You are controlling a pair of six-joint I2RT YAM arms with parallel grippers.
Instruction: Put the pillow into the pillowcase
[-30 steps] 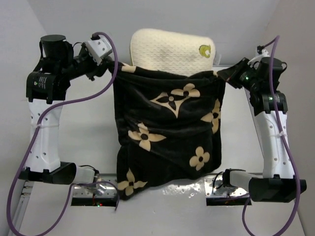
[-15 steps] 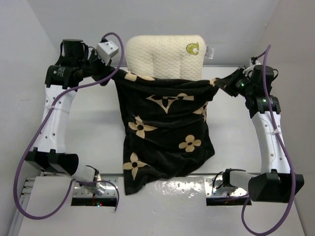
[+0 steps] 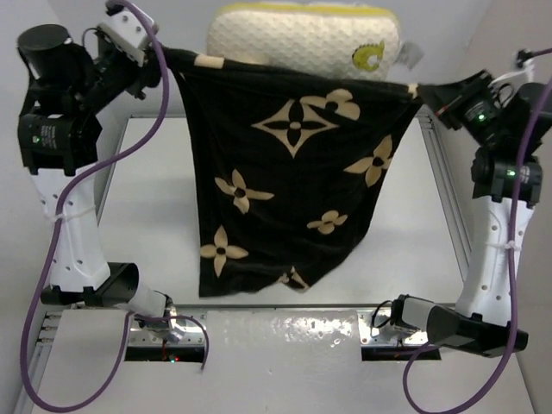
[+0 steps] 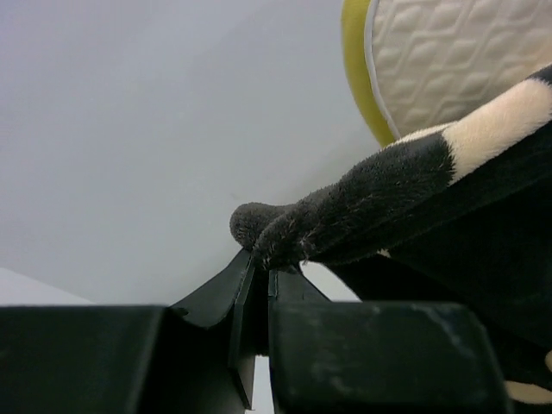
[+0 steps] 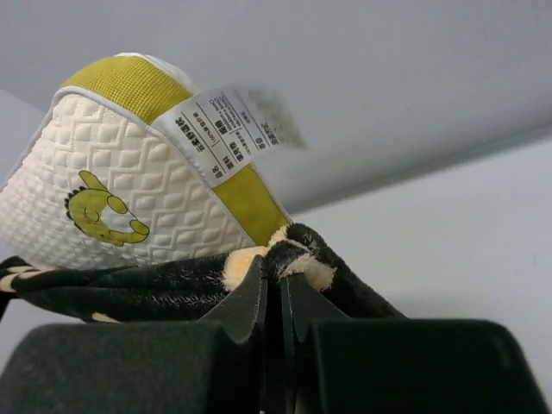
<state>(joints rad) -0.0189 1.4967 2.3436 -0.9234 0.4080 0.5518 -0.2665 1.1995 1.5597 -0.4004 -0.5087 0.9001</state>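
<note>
The black pillowcase (image 3: 285,181) with beige flowers hangs stretched between my two raised grippers, its lower end dangling above the table. My left gripper (image 3: 169,57) is shut on its upper left corner (image 4: 285,228). My right gripper (image 3: 421,89) is shut on its upper right corner (image 5: 293,250). The white quilted pillow (image 3: 302,39) with a yellow band sticks out of the top opening, its lower part hidden inside the case. It also shows in the left wrist view (image 4: 448,60) and in the right wrist view (image 5: 129,190), with a label and a yellow print.
The white table (image 3: 147,207) lies below the hanging case. Grey walls (image 3: 52,17) close in behind and at both sides. The arm bases (image 3: 164,323) and metal rail sit at the near edge.
Both grippers have lifted higher and spread apart, pulling the pillowcase taut and off the table. The pillow has risen with it and sits deeper in the case.
</note>
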